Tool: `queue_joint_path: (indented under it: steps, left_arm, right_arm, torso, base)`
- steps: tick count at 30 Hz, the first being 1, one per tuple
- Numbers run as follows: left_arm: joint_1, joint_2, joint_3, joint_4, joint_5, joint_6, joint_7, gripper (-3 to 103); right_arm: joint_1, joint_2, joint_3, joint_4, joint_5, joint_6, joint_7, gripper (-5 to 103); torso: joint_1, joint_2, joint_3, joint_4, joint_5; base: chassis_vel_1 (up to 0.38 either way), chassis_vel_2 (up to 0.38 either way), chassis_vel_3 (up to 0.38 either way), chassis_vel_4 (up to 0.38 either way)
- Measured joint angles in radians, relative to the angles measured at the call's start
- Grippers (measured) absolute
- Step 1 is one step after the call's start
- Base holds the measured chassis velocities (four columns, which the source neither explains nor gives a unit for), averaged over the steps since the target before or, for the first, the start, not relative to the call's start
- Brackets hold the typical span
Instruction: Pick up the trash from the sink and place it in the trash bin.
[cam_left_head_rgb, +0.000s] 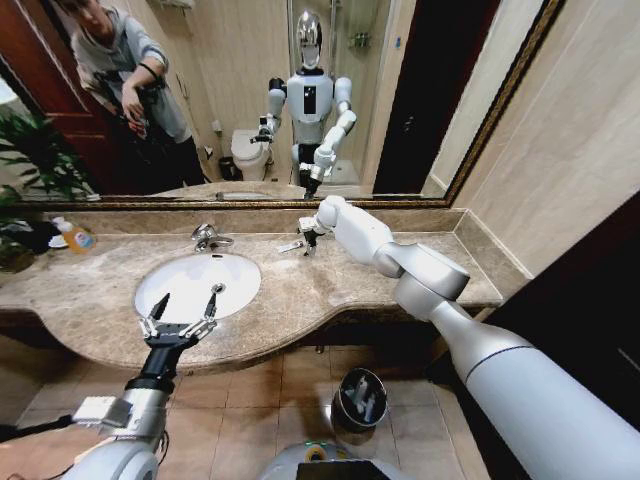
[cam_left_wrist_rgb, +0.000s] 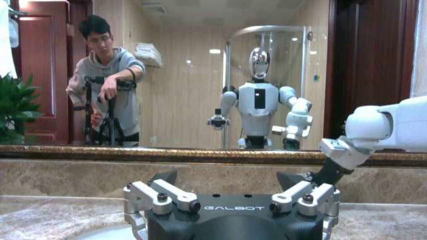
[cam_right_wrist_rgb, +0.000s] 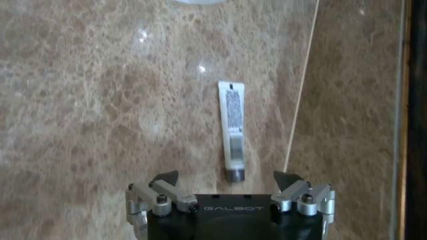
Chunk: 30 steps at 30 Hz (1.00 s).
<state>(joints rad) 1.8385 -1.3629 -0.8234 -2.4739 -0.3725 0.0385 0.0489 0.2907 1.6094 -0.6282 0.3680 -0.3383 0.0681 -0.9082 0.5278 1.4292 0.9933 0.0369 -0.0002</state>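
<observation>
The bin stands on the tiled floor below the counter's front edge, with a few pale items inside it. Above the sink's near rim, the left gripper hovers with its fingers spread wide and nothing between them. Farther back, the right arm reaches across the marble counter toward the mirror wall, and the right gripper hangs with fingers spread over a white tube. The tube lies flat on the counter close to the backsplash, its dark cap toward the gripper. The faucet stands behind the basin. An orange bottle sits at the counter's far left.
</observation>
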Motion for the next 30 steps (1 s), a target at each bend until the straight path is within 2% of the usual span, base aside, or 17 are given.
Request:
queue_joint_path:
  steps: [5, 7, 8, 9, 10, 12, 14, 15, 18, 19, 20, 23, 24, 26, 27, 29, 30]
  left_arm:
    - [0.0, 0.0, 0.0, 0.0, 0.0, 0.0, 0.0, 100]
    - [0.0, 0.0, 0.0, 0.0, 0.0, 0.0, 0.0, 100]
    - [0.0, 0.0, 0.0, 0.0, 0.0, 0.0, 0.0, 100]
    - [0.0, 0.0, 0.0, 0.0, 0.0, 0.0, 0.0, 100]
    - [0.0, 0.0, 0.0, 0.0, 0.0, 0.0, 0.0, 100]
    - [0.0, 0.0, 0.0, 0.0, 0.0, 0.0, 0.0, 100]
    - [0.0, 0.0, 0.0, 0.0, 0.0, 0.0, 0.0, 100]
    - [0.0, 0.0, 0.0, 0.0, 0.0, 0.0, 0.0, 100]
    - [0.0, 0.0, 0.0, 0.0, 0.0, 0.0, 0.0, 100]
    - [0.0, 0.0, 0.0, 0.0, 0.0, 0.0, 0.0, 100]
    - [0.0, 0.0, 0.0, 0.0, 0.0, 0.0, 0.0, 100]
    - [0.0, 0.0, 0.0, 0.0, 0.0, 0.0, 0.0, 100]
    - [0.0, 0.0, 0.0, 0.0, 0.0, 0.0, 0.0, 100]
    - [0.0, 0.0, 0.0, 0.0, 0.0, 0.0, 0.0, 100]
    - [0.0, 0.0, 0.0, 0.0, 0.0, 0.0, 0.0, 100]
    - [0.0, 0.0, 0.0, 0.0, 0.0, 0.0, 0.0, 100]
    - [0.0, 0.0, 0.0, 0.0, 0.0, 0.0, 0.0, 100]
  right_arm:
    - [0.002, -0.001, -0.01, 0.003, 0.001, -0.007, -0.01, 91]
    - [0.001, -0.002, -0.013, 0.063, 0.045, -0.04, -0.018, 81]
    - [0.0, -0.006, -0.017, 0.105, 0.074, -0.06, -0.02, 81]
    - [0.0, -0.019, -0.022, 0.145, 0.107, -0.081, -0.02, 76]
    - [0.0, -0.019, -0.022, 0.145, 0.107, -0.081, -0.02, 76]
    - [-0.001, -0.092, -0.036, 0.281, 0.222, -0.159, 0.0, 65]
    - [-0.008, -0.156, -0.037, 0.354, 0.299, -0.2, 0.034, 51]
    - [-0.008, -0.156, -0.037, 0.354, 0.299, -0.2, 0.034, 51]
    - [-0.034, -0.237, -0.01, 0.41, 0.38, -0.235, 0.097, 57]
    - [-0.055, -0.277, 0.01, 0.434, 0.426, -0.249, 0.144, 59]
    - [-0.055, -0.277, 0.01, 0.434, 0.426, -0.249, 0.144, 59]
    - [-0.136, -0.355, 0.089, 0.494, 0.554, -0.278, 0.29, 65]
    - [-0.136, -0.355, 0.089, 0.494, 0.554, -0.278, 0.29, 65]
    - [-0.211, -0.388, 0.152, 0.53, 0.637, -0.294, 0.405, 74]
    - [-0.234, -0.393, 0.17, 0.536, 0.655, -0.296, 0.433, 79]
    - [-0.246, -0.393, 0.178, 0.539, 0.663, -0.297, 0.446, 79]
    - [-0.265, -0.392, 0.189, 0.545, 0.68, -0.302, 0.468, 85]
  torso:
    - [0.0, 0.0, 0.0, -0.0003, 0.0002]
    - [0.0, 0.0, 0.0, -0.0005, 0.0001]
    - [0.0, 0.0, 0.0, -0.0001, 0.0003]
    - [0.0, 0.0, 0.0, 0.0008, 0.0003]
    - [0.0, 0.0, 0.0, 0.0008, 0.0003]
    - [0.0, 0.0, 0.0, 0.0006, -0.0003]
    - [0.0, 0.0, 0.0, 0.0003, 0.0002]
    - [0.0, 0.0, 0.0, 0.0003, 0.0002]
    - [0.0, 0.0, 0.0, -0.0001, 0.0006]
    - [0.0, 0.0, 0.0, -0.0002, 0.0007]
    - [0.0, 0.0, 0.0, -0.0002, 0.0007]
    - [0.0, 0.0, 0.0, -0.0008, 0.0009]
    - [0.0, 0.0, 0.0, -0.0008, 0.0009]
    - [0.0, 0.0, 0.0, -0.0004, 0.0004]
    - [0.0, 0.0, 0.0, -0.0003, 0.0004]
    - [0.0, 0.0, 0.0, -0.0003, 0.0004]
    - [0.0, 0.0, 0.0, -0.0002, 0.0002]
  base:
    - [0.0, 0.0, 0.0, 0.0]
    - [0.0, 0.0, 0.0, 0.0]
    - [0.0, 0.0, 0.0, 0.0]
    - [0.0, 0.0, 0.0, 0.0]
    - [0.0, 0.0, 0.0, 0.0]
    - [0.0, 0.0, 0.0, 0.0]
    - [0.0, 0.0, 0.0, 0.0]
    - [0.0, 0.0, 0.0, 0.0]
    - [0.0, 0.0, 0.0, 0.0]
    - [0.0, 0.0, 0.0, 0.0]
    - [0.0, 0.0, 0.0, 0.0]
    - [0.0, 0.0, 0.0, 0.0]
    - [0.0, 0.0, 0.0, 0.0]
    - [0.0, 0.0, 0.0, 0.0]
    - [0.0, 0.0, 0.0, 0.0]
    - [0.0, 0.0, 0.0, 0.0]
    - [0.0, 0.0, 0.0, 0.0]
